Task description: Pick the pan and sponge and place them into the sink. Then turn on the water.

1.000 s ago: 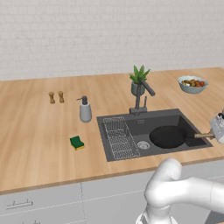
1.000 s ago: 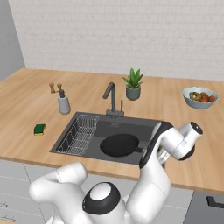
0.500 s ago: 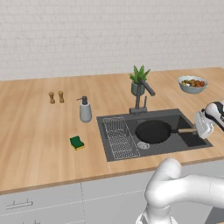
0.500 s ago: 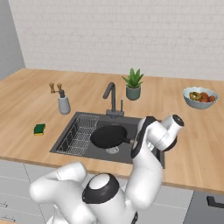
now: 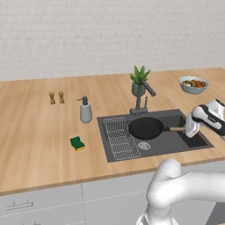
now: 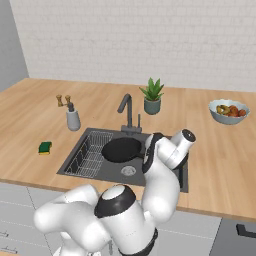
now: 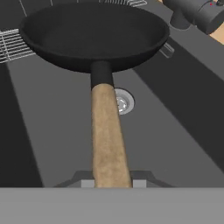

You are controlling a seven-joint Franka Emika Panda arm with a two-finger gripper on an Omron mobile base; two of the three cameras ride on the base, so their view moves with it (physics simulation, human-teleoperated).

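The gripper [image 7: 113, 183] clasps the tan-wood handle of the round black frying pan [image 5: 146, 128] over the dark grey recessed sink [image 5: 200, 139]; no legible writing

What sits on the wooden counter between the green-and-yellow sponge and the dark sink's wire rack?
Nothing: in the left base view, bare counter separates the sponge from the sink and its rack.

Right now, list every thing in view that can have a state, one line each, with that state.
pan: upright, held by its wooden handle over the sink, above the drain.
gripper: shut on the pan's handle end.
sink: no water visible, wire rack at its left side.
sponge: on the counter left of the sink, not yet picked.
faucet: no water running.
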